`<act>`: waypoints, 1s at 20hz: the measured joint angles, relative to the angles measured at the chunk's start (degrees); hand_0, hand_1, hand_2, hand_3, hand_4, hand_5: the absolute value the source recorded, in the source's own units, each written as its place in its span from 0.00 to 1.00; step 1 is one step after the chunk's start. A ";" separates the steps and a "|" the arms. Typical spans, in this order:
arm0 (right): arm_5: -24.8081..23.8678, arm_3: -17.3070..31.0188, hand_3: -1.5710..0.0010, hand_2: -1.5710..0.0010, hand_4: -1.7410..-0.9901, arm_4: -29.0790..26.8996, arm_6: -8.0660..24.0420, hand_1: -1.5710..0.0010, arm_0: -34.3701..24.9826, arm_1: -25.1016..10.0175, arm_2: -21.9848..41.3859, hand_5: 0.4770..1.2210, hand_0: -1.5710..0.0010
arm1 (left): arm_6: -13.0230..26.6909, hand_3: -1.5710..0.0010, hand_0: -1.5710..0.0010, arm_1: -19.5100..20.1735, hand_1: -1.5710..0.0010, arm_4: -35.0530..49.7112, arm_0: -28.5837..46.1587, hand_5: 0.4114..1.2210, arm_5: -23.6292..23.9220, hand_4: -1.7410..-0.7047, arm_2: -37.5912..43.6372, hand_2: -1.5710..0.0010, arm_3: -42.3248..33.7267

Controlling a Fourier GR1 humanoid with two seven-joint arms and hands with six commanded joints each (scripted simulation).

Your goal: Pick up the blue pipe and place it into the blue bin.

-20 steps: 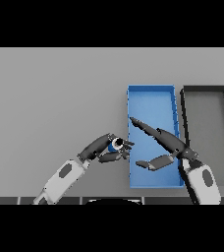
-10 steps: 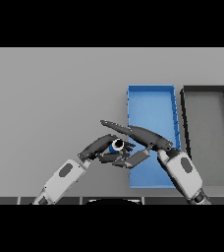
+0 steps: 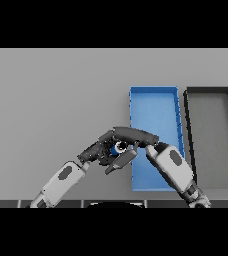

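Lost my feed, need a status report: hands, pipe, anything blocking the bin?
Left hand curled on blue pipe, left of blue bin. Right hand closing over pipe too. Pipe not in bin yet. Black bin beside, not blocking.

Place: bare test bench / lab-type setup, no home or shop signs.
Surface: plain grey table [image 3: 56, 90], fills whole view, no cloth, no markings.
Containers: blue bin [image 3: 153, 92] & dark grey bin [image 3: 208, 91], side by side at right, both plain rectangular sorting trays.
Surroundings: no walls, furniture or windows visible, so can't tell more about the room.
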 measured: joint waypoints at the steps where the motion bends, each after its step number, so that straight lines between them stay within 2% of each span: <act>1: 0.05 0.52 0.31 0.22 0.29 -1.30 -0.17 0.23 -0.10 0.11 0.21 0.34 0.22 | 0.38 0.32 0.26 -1.04 0.28 0.53 0.28 1.00 0.40 0.10 0.59 0.33 0.48; 2: -0.30 0.77 0.25 0.17 0.33 -2.68 -1.26 0.18 0.29 -0.07 0.42 0.47 0.18 | 0.46 0.26 0.21 -1.33 0.23 0.74 0.82 1.00 -0.19 0.08 0.99 0.29 0.16; 3: -0.80 1.00 0.20 0.14 0.36 -3.76 -3.89 0.15 1.14 0.17 0.91 0.58 0.14 | 1.29 0.21 0.17 -2.52 0.18 1.58 1.75 1.00 -0.67 0.07 1.30 0.24 -0.14; 5: -1.97 1.40 0.13 0.09 0.40 -2.76 -8.23 0.09 0.95 -0.49 1.48 0.73 0.09 | -0.56 0.13 0.11 -3.93 0.12 2.39 2.18 1.00 -1.42 0.04 2.83 0.17 0.55; 6: -1.64 1.24 0.10 0.07 0.39 -0.29 -11.53 0.07 0.57 -1.66 1.96 0.78 0.07 | -1.06 0.11 0.08 -4.62 0.09 2.16 2.30 1.00 -1.59 0.03 2.95 0.14 0.71; 7: -2.02 0.98 0.08 0.06 0.38 1.48 -12.82 0.06 0.23 -2.41 2.75 0.83 0.06 | -0.48 0.08 0.07 -4.96 0.07 1.89 2.12 1.00 -1.59 0.03 3.15 0.13 0.78; 8: -2.73 0.74 0.07 0.05 0.37 1.41 -11.95 0.05 -0.59 -2.99 3.24 0.86 0.05 | -1.40 0.07 0.05 -4.54 0.06 2.37 2.40 1.00 -2.20 0.02 3.71 0.11 0.55; 10: -3.41 0.58 0.04 0.03 0.35 0.13 -13.02 0.03 -0.09 -4.32 3.85 0.91 0.03 | -1.09 0.04 0.03 -5.06 0.04 2.26 2.31 1.00 -2.36 0.01 4.29 0.12 0.92; 11: -4.31 0.59 0.03 0.02 0.35 -1.01 -13.60 0.02 0.01 -4.64 4.12 0.93 0.02 | -1.01 0.15 0.09 -4.83 0.14 2.98 2.68 1.00 -2.89 0.09 4.84 0.22 0.50; 13: -6.17 0.32 0.02 0.01 0.34 -3.69 -14.04 0.02 0.08 -5.20 4.79 0.95 0.02 | -3.37 0.46 0.41 -3.24 0.45 -0.21 2.73 1.00 -3.13 0.31 4.20 0.50 -0.07; 15: -7.41 0.64 0.01 0.01 0.33 -4.19 -11.27 0.01 -0.98 -5.57 5.39 0.97 0.01 | -3.80 0.65 0.62 -2.31 0.65 -3.97 1.12 1.00 -5.31 0.51 3.69 0.68 1.20; 16: -7.52 0.19 0.01 0.01 0.33 -3.89 -11.03 0.01 -1.10 -5.78 6.00 0.98 0.01 | -3.76 0.72 0.70 -1.84 0.72 -4.89 0.84 0.96 -6.71 0.58 3.75 0.75 1.19; 18: -7.34 0.39 0.01 0.00 0.33 -4.32 -12.41 0.01 -1.04 -6.30 6.13 0.99 0.01 | -4.65 0.82 0.81 -1.33 0.82 -6.91 1.33 0.75 -7.69 0.68 4.15 0.84 0.70; 20: -7.39 0.56 0.00 0.00 0.33 -4.35 -11.41 0.00 -1.32 -5.96 6.70 0.99 0.00 | -4.80 0.89 0.88 -1.82 0.88 -7.81 1.50 0.54 -6.92 0.75 4.08 0.90 0.89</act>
